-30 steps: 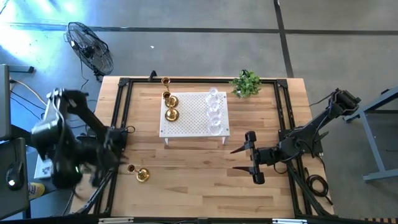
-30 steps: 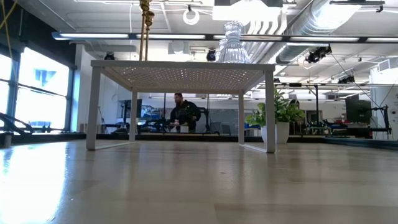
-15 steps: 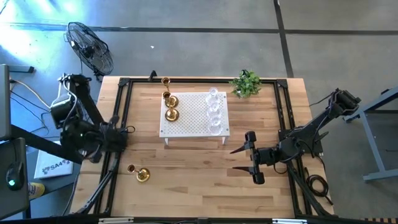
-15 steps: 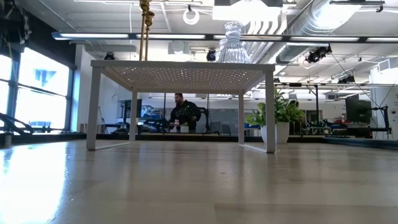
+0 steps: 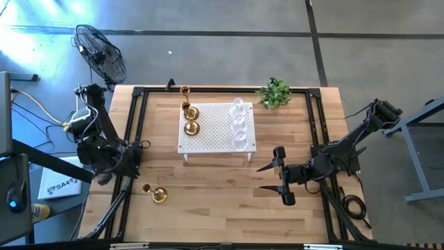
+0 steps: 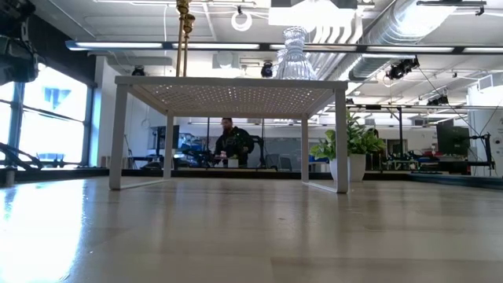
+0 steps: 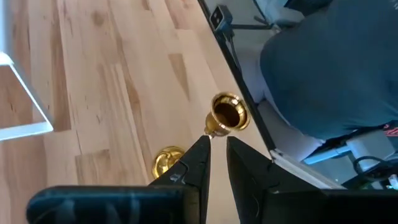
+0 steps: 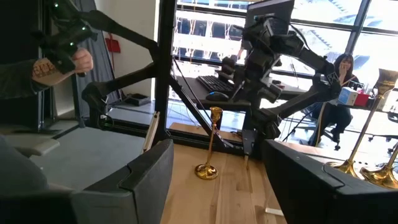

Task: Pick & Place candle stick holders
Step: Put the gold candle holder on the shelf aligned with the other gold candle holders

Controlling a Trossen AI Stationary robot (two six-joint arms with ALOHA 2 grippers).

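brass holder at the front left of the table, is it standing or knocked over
Standing. The brass holder rises straight from its round base in the right wrist view; the high view shows its base flat on the table.

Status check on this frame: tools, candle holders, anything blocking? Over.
Left tool narrowly open, empty, near lone upright brass holder. Right tool wide open, empty, over table's right half. More holders on white stand. Nothing blocking.

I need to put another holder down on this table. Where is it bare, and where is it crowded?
Bare wood runs between the white stand and the right hand, and below the plant. Crowded: the stand's top and around the gold holder at front left.
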